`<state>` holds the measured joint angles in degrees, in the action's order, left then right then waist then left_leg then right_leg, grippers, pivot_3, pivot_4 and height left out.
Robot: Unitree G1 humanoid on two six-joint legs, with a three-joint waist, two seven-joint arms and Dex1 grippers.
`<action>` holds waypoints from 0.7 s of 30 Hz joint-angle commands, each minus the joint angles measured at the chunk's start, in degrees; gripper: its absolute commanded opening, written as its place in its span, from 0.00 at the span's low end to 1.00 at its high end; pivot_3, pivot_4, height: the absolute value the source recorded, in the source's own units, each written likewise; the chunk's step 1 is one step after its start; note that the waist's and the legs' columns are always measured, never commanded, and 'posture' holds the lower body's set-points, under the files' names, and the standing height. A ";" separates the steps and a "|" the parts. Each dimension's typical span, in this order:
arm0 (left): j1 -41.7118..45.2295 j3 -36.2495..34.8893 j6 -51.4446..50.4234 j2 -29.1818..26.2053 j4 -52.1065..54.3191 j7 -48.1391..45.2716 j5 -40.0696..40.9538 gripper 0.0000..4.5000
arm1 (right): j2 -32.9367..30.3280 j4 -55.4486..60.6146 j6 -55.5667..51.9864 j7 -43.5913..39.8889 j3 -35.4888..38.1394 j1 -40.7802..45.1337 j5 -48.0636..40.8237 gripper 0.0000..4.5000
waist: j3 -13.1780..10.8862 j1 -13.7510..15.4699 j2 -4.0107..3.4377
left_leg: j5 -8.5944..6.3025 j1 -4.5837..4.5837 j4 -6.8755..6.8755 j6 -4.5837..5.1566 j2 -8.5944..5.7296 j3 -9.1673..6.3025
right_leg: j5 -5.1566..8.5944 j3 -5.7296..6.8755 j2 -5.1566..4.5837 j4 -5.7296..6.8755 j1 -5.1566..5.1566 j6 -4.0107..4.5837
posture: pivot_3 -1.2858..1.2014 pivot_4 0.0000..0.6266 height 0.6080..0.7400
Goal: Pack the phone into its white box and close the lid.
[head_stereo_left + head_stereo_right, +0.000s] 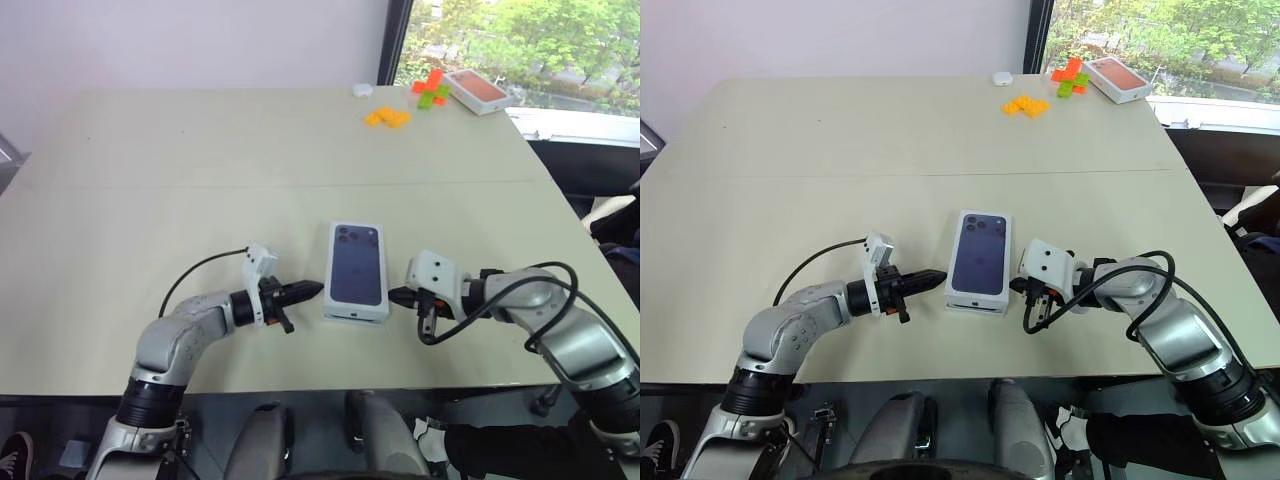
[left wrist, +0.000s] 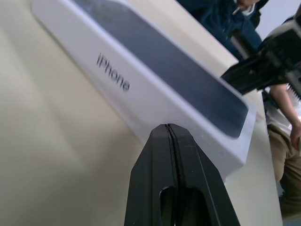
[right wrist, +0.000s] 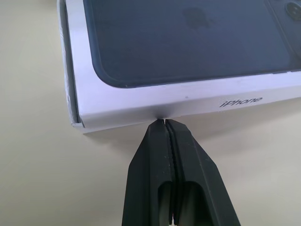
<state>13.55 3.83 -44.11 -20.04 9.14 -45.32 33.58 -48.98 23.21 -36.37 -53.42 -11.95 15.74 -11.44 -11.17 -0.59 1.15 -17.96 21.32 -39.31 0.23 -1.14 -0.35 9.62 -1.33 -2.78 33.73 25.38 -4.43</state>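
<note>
The lid (image 1: 356, 268), white with a dark blue phone printed on top, lies flat near the table's front middle. It covers the white box, and the phone is hidden. My left gripper (image 1: 312, 291) is shut, its tip against the lid's left side wall near the front end, just past the "iPhone" lettering (image 2: 113, 73). My right gripper (image 1: 396, 296) is shut too, its tip touching the lid's right side wall (image 3: 160, 106) near the front corner. The two grippers face each other across the lid.
At the table's far right lie an orange-topped box (image 1: 476, 90), orange blocks (image 1: 387, 117), orange and green blocks (image 1: 430, 92) and a small white object (image 1: 363, 90). A person (image 2: 282, 117) stands beyond the table's right side. The table (image 1: 150, 200) stretches wide to the left.
</note>
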 commanded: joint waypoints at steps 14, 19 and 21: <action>-0.69 2.66 -1.54 -3.33 5.87 -1.57 1.15 0.00 | -5.22 8.39 -0.17 -4.83 -0.47 -3.59 -0.82 0.01 | 0.01 0.03 0.01 | 0.01 -0.01 -0.01 -0.01 -0.01 0.01 | 0.01 0.00 -0.02 0.00 -0.01 0.01 | 0.52 0.24 1.00; -1.28 2.99 -2.12 -3.92 6.68 -2.11 1.44 0.00 | -4.76 8.56 -0.52 -4.53 -0.09 -3.09 -1.09 0.01 | 0.01 -0.04 0.01 | 0.01 -0.02 -0.01 -0.01 0.00 0.01 | 0.02 0.00 0.01 0.01 -0.01 0.01 | 0.52 0.24 1.00; -1.41 2.95 -2.61 -4.05 6.94 -2.07 1.93 0.00 | -4.64 8.57 -0.69 -4.58 -0.04 -2.91 -1.30 0.01 | 0.01 -0.02 0.01 | 0.01 -0.02 -0.01 -0.01 0.00 0.00 | 0.02 0.00 0.01 0.02 -0.01 0.01 | 0.52 0.24 1.00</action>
<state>12.20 6.11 -46.26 -23.78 13.80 -46.69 34.40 -53.45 29.24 -37.20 -57.87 -12.89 12.11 -12.10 -11.16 -0.61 1.16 -17.95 21.31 -39.32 0.21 -1.14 -0.35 9.64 -1.33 -2.77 33.75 25.37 -4.42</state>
